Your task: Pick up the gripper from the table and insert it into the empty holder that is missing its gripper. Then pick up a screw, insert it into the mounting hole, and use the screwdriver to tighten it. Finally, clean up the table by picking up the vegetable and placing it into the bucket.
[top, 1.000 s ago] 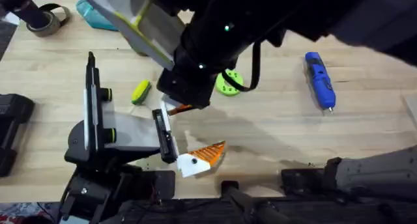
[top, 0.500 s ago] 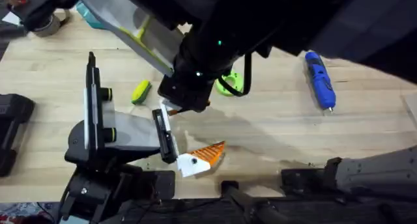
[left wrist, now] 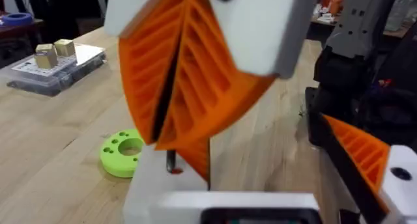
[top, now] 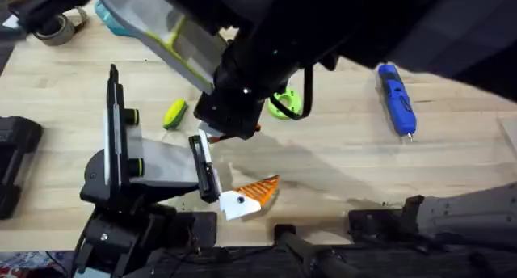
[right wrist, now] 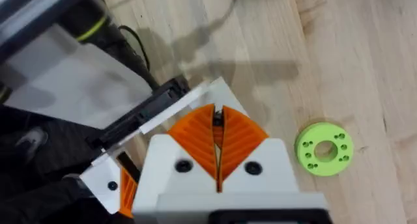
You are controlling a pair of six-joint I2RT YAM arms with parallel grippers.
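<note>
— Where is your right gripper (right wrist: pixel 217 129)?

— Over the far end of the holder's (top: pixel 153 161) short black rail (top: pixel 206 169), pointing down. Its orange pads are clenched together.

— And your left gripper (left wrist: pixel 225 204)?

— It is wide open.

— What about the near finger piece (top: pixel 242 199)?

— At the near end of the same rail, with its white base against the rail and its orange tip pointing away from the holder.

— What else is on your desk (top: pixel 347 157)?

— The yellow-green vegetable (top: pixel 174 114) lies just beside the holder's black upright. The lime-green ring (top: pixel 284 104) is past your right gripper, partly behind the arm. The blue screwdriver (top: pixel 397 98) lies well apart on the right side, silver tip toward you.
</note>
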